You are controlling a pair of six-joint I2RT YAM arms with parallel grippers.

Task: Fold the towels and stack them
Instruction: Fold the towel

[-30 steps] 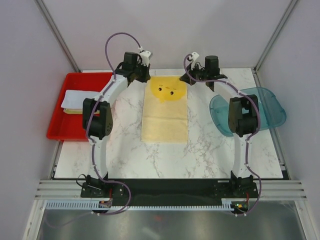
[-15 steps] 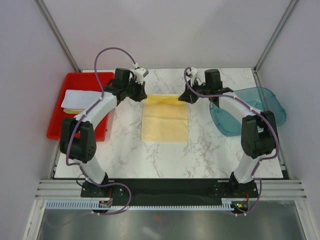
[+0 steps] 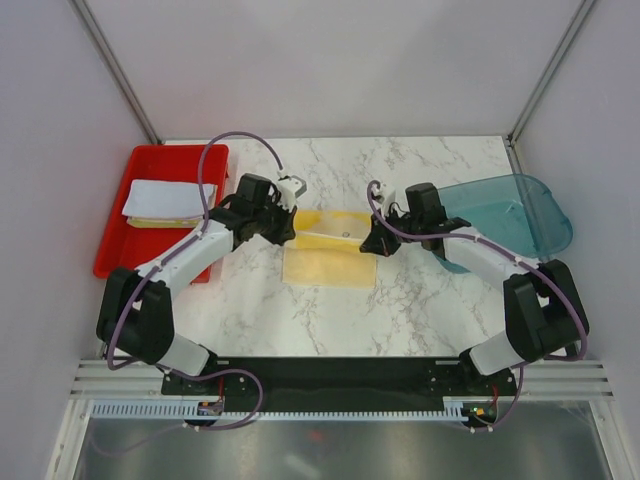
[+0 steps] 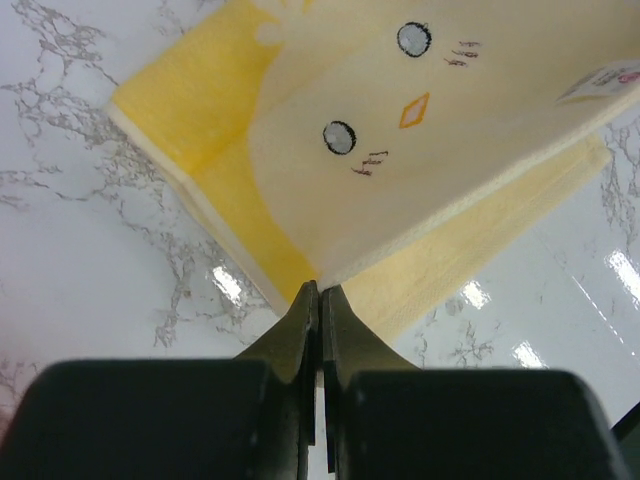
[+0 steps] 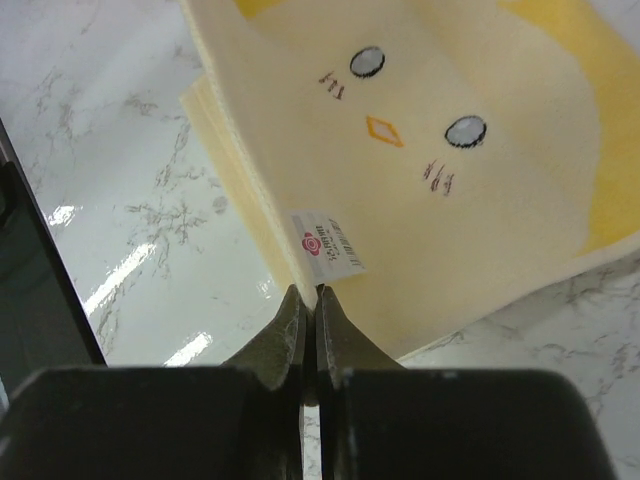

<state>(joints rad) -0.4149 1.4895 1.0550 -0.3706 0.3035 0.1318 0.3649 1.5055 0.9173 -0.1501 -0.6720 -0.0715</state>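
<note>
A yellow towel point(image 3: 328, 250) with a chick face lies on the marble table, its far half lifted and folded over toward the near edge. My left gripper point(image 3: 287, 232) is shut on the towel's left corner point(image 4: 322, 282). My right gripper point(image 3: 371, 241) is shut on the right corner beside the white label point(image 5: 330, 243). The chick face shows in the left wrist view point(image 4: 400, 110) and the right wrist view point(image 5: 420, 110). Folded white and yellow towels point(image 3: 165, 200) lie stacked in the red tray point(image 3: 118, 255).
A translucent teal bin point(image 3: 520, 215) stands at the right of the table, behind my right arm. The red tray sits at the left edge. Grey walls enclose the table on three sides.
Both grippers have pulled the towel's far edge toward the near side, folding it over the lower half. Both arms have come down and closer to the table.
</note>
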